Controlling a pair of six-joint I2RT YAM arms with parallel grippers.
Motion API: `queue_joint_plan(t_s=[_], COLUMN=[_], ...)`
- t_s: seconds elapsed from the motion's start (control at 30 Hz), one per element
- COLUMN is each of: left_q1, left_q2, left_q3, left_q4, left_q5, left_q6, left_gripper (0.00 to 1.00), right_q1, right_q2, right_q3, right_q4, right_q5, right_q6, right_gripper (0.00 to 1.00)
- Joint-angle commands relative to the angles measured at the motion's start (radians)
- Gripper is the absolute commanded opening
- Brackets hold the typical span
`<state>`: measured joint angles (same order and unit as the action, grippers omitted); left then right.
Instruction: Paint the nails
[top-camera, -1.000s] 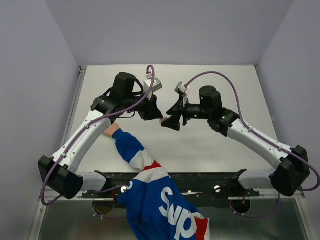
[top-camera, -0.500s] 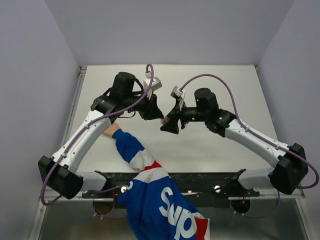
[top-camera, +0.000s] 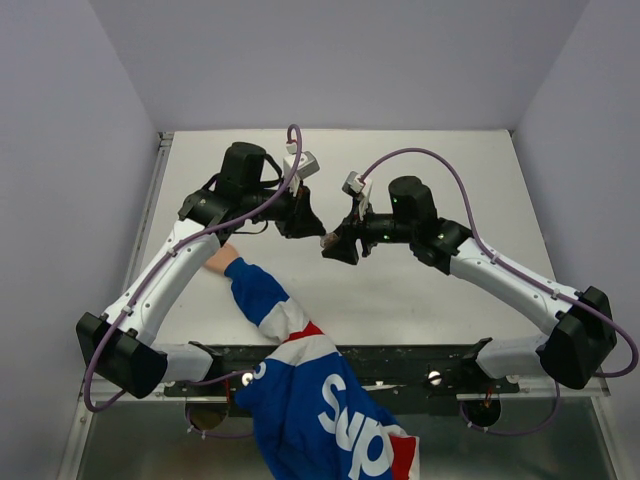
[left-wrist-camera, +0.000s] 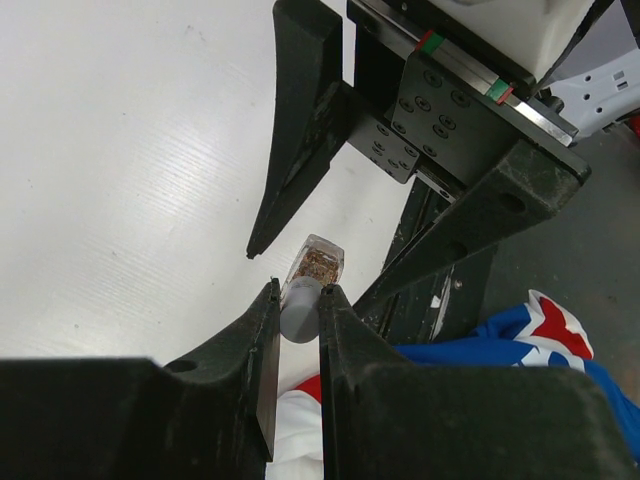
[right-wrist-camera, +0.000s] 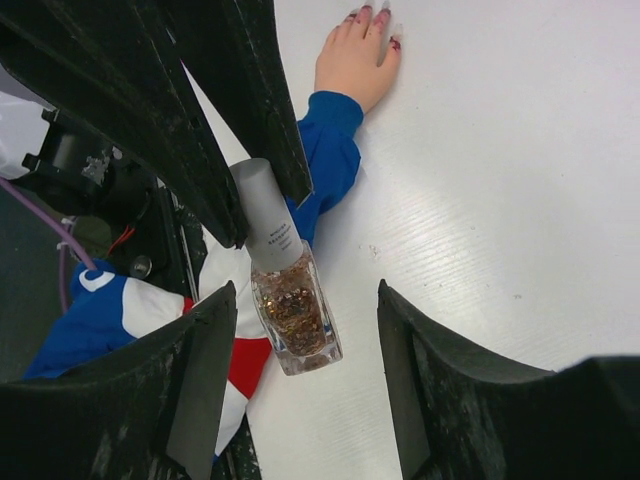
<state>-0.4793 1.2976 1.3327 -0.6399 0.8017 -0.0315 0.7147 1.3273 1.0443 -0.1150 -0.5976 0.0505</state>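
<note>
The nails (right-wrist-camera: 368, 13) show pinkish-red on a bare hand (right-wrist-camera: 354, 58) lying flat on the white table, blue sleeve behind it. In the top view the hand (top-camera: 218, 262) pokes out from under the left arm, its nails hidden. A small glass polish bottle (right-wrist-camera: 296, 312) with glittery brownish contents hangs above the table. My left gripper (left-wrist-camera: 300, 290) is shut on its grey cap (left-wrist-camera: 299, 314). My right gripper (right-wrist-camera: 306, 292) is open, one jaw on each side of the bottle's glass body with gaps on both sides. Both grippers meet mid-table (top-camera: 326, 240).
The blue, white and red sleeve (top-camera: 320, 400) runs from the near edge up to the hand, crossing the black base rail (top-camera: 400, 360). The table (top-camera: 420, 170) has a raised rim on the left, and grey walls stand around it.
My right gripper has stayed at the bottle and its jaws have narrowed around the glass body. The left gripper keeps its hold on the cap.
</note>
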Motion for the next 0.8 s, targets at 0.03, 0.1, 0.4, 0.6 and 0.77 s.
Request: queue_joint_plan(t_s=[0.03,0.1,0.4,0.6,0.77], left_q1=[0.010,0.008,0.010,0.010,0.013], left_q2=[-0.009,-0.011,-0.011,-0.011,-0.006], left_q3=[0.017,0.020,0.020,0.020,0.023], left_q4=[-0.014,-0.018,-0.026,-0.026,-0.023], left_q5=[0.051,0.051,0.054,0.054,0.056], left_q6=[0.012,0.016,0.019,0.018,0.012], left_gripper=[0.00,0.00,0.00,0.00,0.00], right_q1=[0.009,0.008,0.009,0.009,0.009], right_q2=[-0.023,-0.025,-0.031,-0.033,-0.033], right_q3=[-0.003,-0.004,-0.003,-0.001,-0.001], right_q4=[-0.014,-0.008,-0.002,0.000,-0.002], right_q5=[0.030,0.030,0.024,0.015,-0.007], right_q6=[-0.014,-0.014,-0.009,-0.008,-0.006], right_gripper=[0.01,0.01,0.01,0.01,0.01])
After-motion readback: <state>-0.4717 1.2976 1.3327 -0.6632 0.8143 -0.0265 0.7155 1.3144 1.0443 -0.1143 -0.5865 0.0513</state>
